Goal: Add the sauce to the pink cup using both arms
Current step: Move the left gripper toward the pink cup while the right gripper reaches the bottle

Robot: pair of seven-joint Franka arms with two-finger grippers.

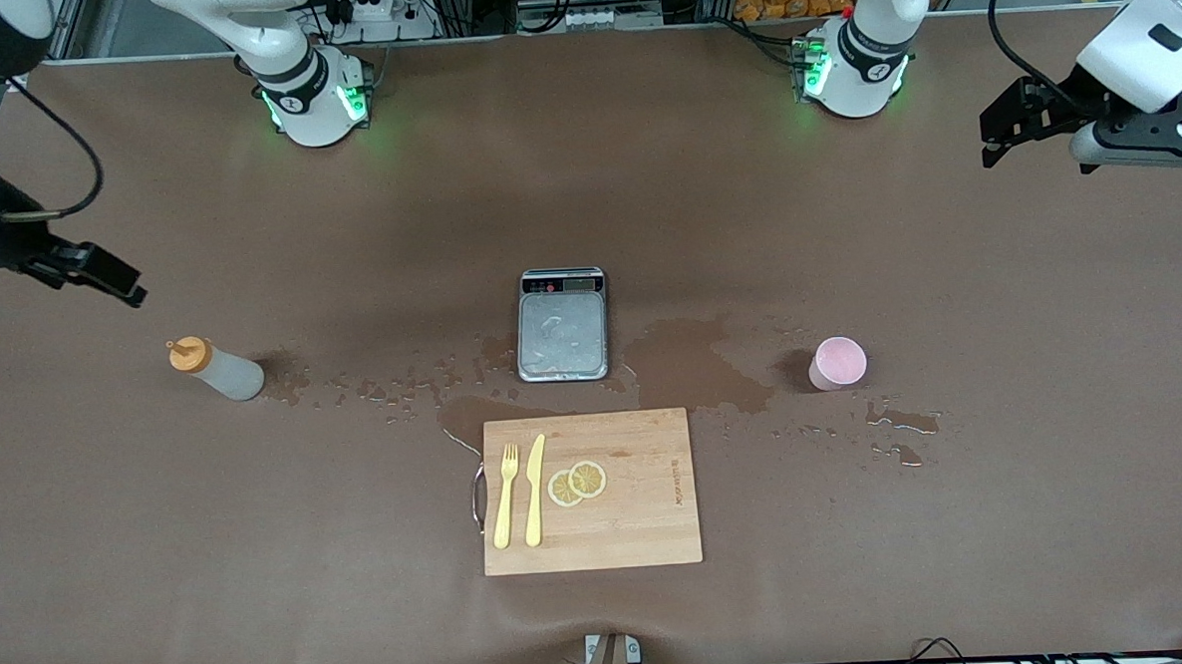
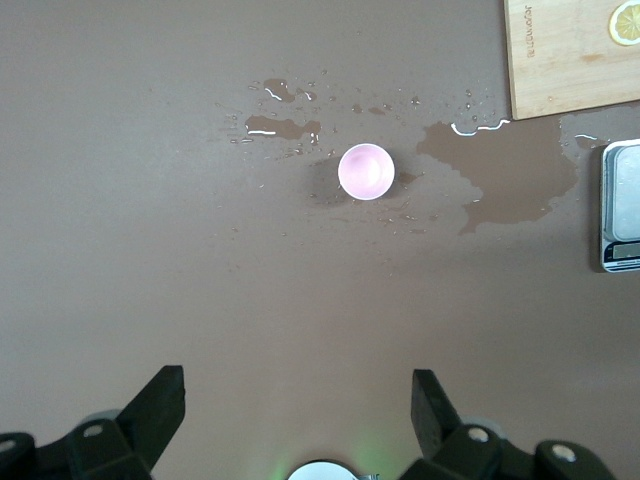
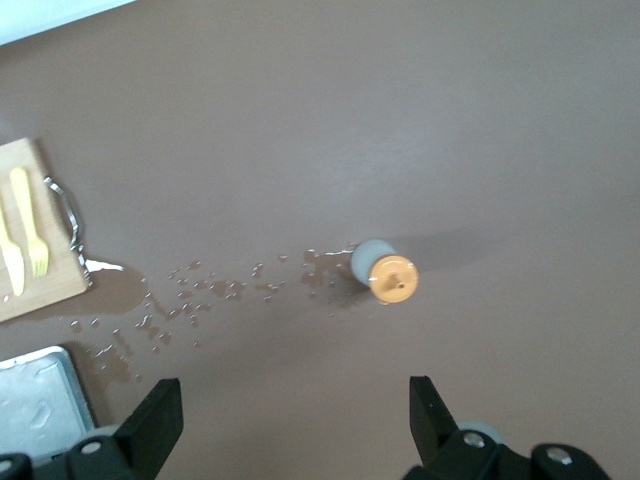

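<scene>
Nearest the front camera lies the wooden cutting board (image 1: 590, 491), carrying a yellow fork (image 1: 505, 494), a yellow knife (image 1: 534, 489) and two lemon slices (image 1: 577, 481). Just above it sits the grey scale (image 1: 562, 324), its tray wet. The pink cup (image 1: 838, 363) stands upright toward the left arm's end of the desk (image 1: 960, 555), among puddles (whether anything is in it cannot be told). The sauce (image 1: 216, 368) stands toward the right arm's end, orange cap on. The left gripper (image 2: 298, 410) hovers with its jaws wide, holding nothing, well apart from the cup. The right gripper (image 3: 296, 415) hangs likewise spread and empty, well above the sauce and not touching it.
</scene>
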